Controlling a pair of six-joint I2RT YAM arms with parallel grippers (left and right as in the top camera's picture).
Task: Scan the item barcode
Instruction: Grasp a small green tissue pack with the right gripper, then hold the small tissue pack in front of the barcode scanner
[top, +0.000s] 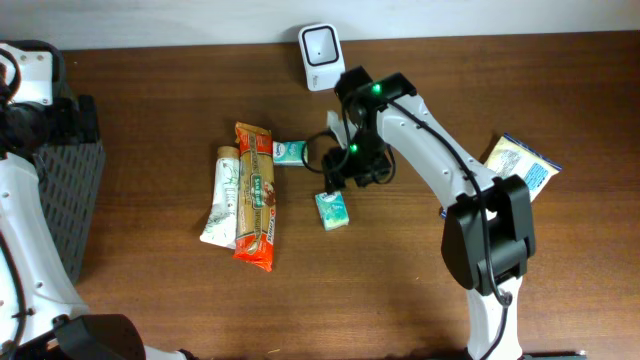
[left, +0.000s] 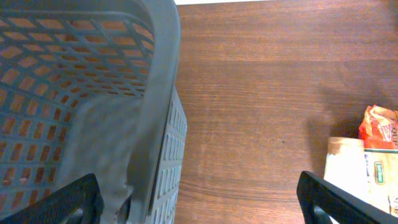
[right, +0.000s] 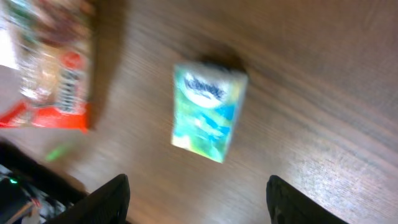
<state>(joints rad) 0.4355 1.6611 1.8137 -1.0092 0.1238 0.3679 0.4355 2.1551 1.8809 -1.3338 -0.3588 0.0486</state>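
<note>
A small green-and-blue tissue pack (right: 208, 112) lies flat on the wooden table, blurred in the right wrist view, and it shows from above (top: 332, 210) too. My right gripper (right: 199, 205) hovers just short of it, open, with nothing between its fingers (right: 112, 199). From above, that gripper (top: 342, 176) hangs just behind the pack. The white barcode scanner (top: 320, 43) stands at the table's far edge. My left gripper (left: 199, 208) is wide open and empty over the rim of the grey basket (left: 155, 93).
A second green pack (top: 290, 151), an orange snack bar (top: 255, 195) and a white tube (top: 222, 195) lie left of the right arm. A blue-and-yellow packet (top: 522, 160) sits at the right. The grey basket (top: 60, 190) stands at the left edge.
</note>
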